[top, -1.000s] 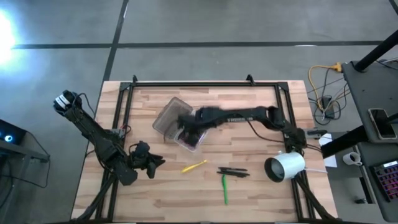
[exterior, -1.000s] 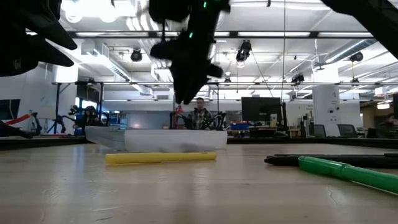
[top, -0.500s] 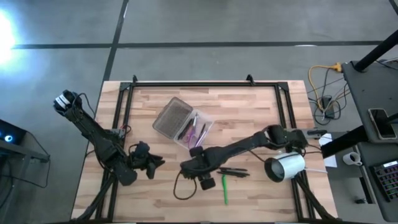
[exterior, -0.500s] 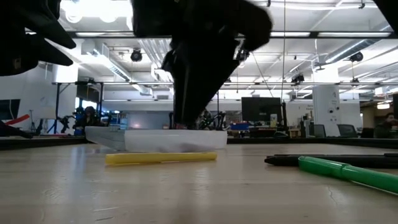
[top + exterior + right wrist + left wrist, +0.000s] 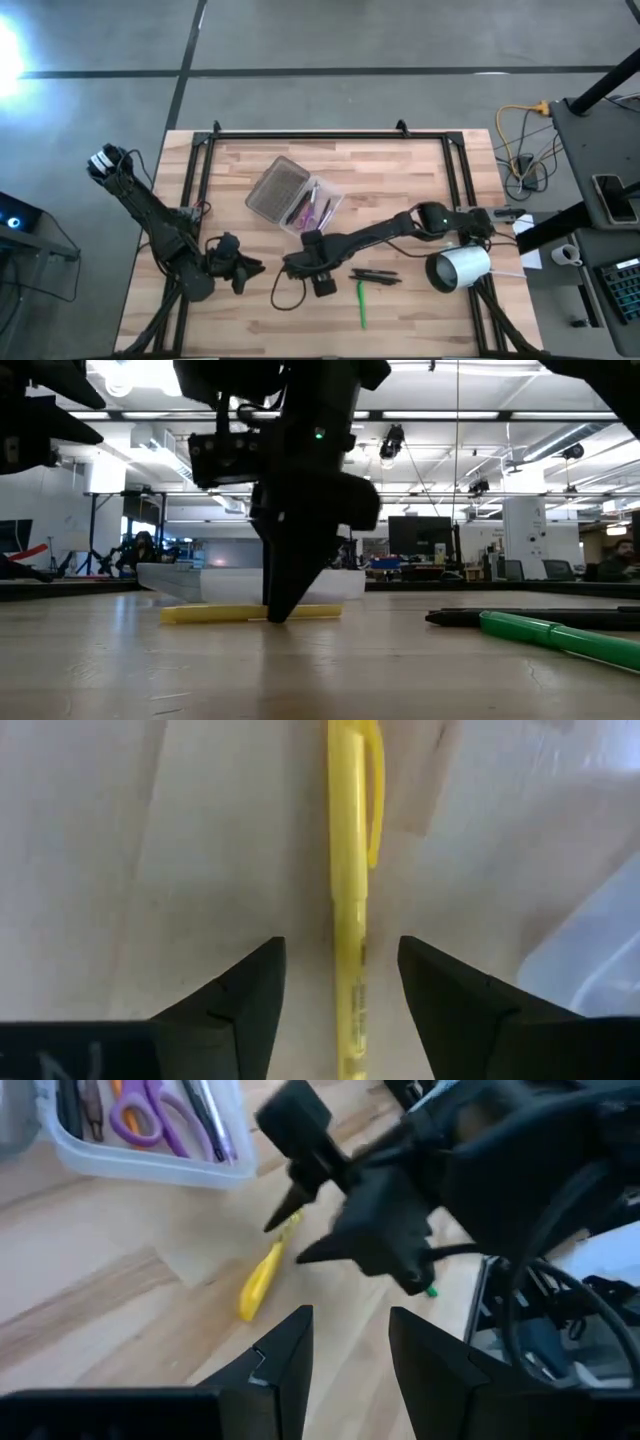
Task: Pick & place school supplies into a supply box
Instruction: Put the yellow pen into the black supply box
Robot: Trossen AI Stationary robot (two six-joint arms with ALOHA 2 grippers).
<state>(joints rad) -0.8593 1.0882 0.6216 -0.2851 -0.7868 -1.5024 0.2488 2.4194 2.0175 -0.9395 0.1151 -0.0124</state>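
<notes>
A yellow pen [image 5: 348,920] lies flat on the table, near the supply box [image 5: 295,198]. The box lies open, a ribbed grey half beside a clear half holding purple scissors [image 5: 150,1105] and pens. My right gripper [image 5: 340,945] is down at the table, open, with one finger on either side of the yellow pen [image 5: 210,614] and a gap on both sides. Two black pens [image 5: 375,275] and a green marker [image 5: 362,303] lie to its right. My left gripper [image 5: 245,268] waits open, to the left of the pen.
A white cylinder [image 5: 458,268] lies on its side near the table's right edge. The black pens [image 5: 530,618] and green marker [image 5: 560,637] sit close together near the table's front. Black frame rails run along the left, right and far sides.
My right gripper has swung from above the supply box toward the table's near edge and come down over the yellow pen, its fingertips now at the tabletop on either side of it. The pen and the box have stayed where they were.
</notes>
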